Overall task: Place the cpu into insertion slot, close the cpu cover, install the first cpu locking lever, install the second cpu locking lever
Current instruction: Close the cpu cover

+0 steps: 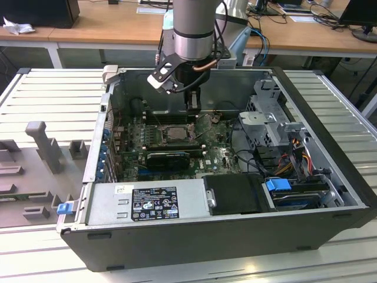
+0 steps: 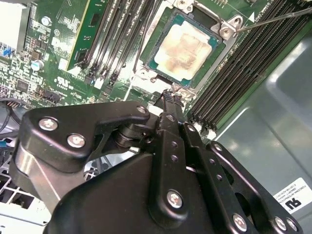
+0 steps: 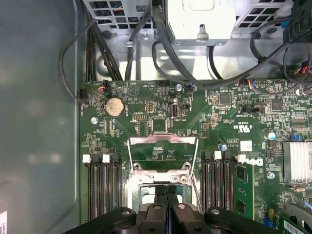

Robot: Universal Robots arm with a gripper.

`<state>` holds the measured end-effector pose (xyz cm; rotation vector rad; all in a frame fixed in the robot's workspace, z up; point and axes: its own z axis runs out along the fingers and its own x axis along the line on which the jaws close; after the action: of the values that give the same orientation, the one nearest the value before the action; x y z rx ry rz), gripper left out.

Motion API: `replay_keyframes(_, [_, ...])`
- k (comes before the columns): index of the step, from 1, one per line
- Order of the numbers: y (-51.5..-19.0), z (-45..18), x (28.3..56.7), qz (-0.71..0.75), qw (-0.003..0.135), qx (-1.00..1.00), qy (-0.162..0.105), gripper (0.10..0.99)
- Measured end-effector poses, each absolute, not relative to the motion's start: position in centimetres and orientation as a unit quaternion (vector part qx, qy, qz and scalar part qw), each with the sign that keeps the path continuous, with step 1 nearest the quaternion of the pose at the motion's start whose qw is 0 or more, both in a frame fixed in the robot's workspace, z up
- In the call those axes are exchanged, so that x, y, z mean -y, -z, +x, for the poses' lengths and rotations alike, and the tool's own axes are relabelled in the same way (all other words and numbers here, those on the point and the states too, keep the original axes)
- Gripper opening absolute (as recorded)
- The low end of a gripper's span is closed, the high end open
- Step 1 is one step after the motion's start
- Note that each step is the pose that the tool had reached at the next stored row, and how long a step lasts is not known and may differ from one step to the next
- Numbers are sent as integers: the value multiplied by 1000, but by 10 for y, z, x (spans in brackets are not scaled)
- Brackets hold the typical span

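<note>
Second wrist view: cpu was seated flat in the insertion slot. It was a square chip with a pale silver-beige face, brownish smears across it and a thin teal-green rim showing round it. Gripper fingers were pressed together with nothing between them, tips just beside the slot's edge; couldn't tell if touching. A thin metal rod stuck out past one slot corner.

First wrist view: cpu cover was swung open, a silver frame with the green motherboard visible through its cut-out. Slot sat mid-board between two banks of memory slots.

Exterior view: gripper hung inside the open computer case, near its far wall.
</note>
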<state>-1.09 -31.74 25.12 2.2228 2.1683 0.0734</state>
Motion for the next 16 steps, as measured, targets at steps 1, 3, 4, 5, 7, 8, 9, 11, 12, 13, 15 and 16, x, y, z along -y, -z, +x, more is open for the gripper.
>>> replay_keyframes(1, [-251, -10, 317, 716, 18, -698, -24, 106])
replay_keyframes(3, [-251, -8, 317, 716, 18, -698, -24, 106])
replay_keyframes(4, [-251, -6, 317, 716, 18, -698, -24, 106])
replay_keyframes(5, [-252, -5, 317, 715, 18, -698, -23, 106])
replay_keyframes(7, [-256, -5, 317, 716, 18, -698, -23, 106])
replay_keyframes(8, [-260, -5, 317, 716, 18, -698, -23, 106])
replay_keyframes(9, [-262, -4, 317, 715, 17, -698, -23, 106])
replay_keyframes(11, [-262, 0, 317, 716, 16, -698, -21, 106])
replay_keyframes(12, [-262, 7, 317, 716, 13, -698, -19, 106])
replay_keyframes(13, [-262, 13, 317, 716, 12, -698, -18, 106])
replay_keyframes(15, [-262, 18, 318, 716, 11, -698, -17, 106])
replay_keyframes(16, [-262, 20, 318, 716, 11, -697, -16, 106])
